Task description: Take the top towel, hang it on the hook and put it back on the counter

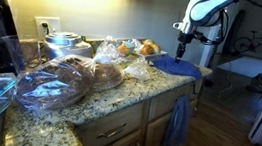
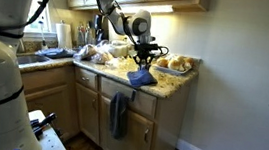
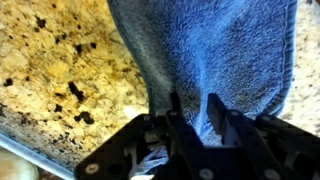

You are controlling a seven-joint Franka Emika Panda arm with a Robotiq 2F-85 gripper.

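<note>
Two fingers of the claw (image 3: 196,110) rise from 6 o'clock in the wrist view. They stand apart on either side of a raised fold of the top towel (image 3: 225,50), and whether they bite the cloth or merely straddle it cannot be told. The royal-blue towel fills the view from 12 to 3 o'clock, and the speckled granite table (image 3: 50,60) spreads toward 9 o'clock.

In an exterior view the claw (image 2: 147,58) hangs directly above the towel (image 2: 140,79), which lies bunched at the table's end corner. Below it, at 6 o'clock, a duller grey-blue towel (image 2: 118,114) hangs down the cabinet front. Further back along the table (image 1: 118,100) sit clear bags of bread (image 1: 70,76).

With the cloth on the table and the claw at it, the step looks like a grasp or a release; which one cannot be read. If it is a grasp, the next move calls for a firm pinch on the fold and a straight lift.
</note>
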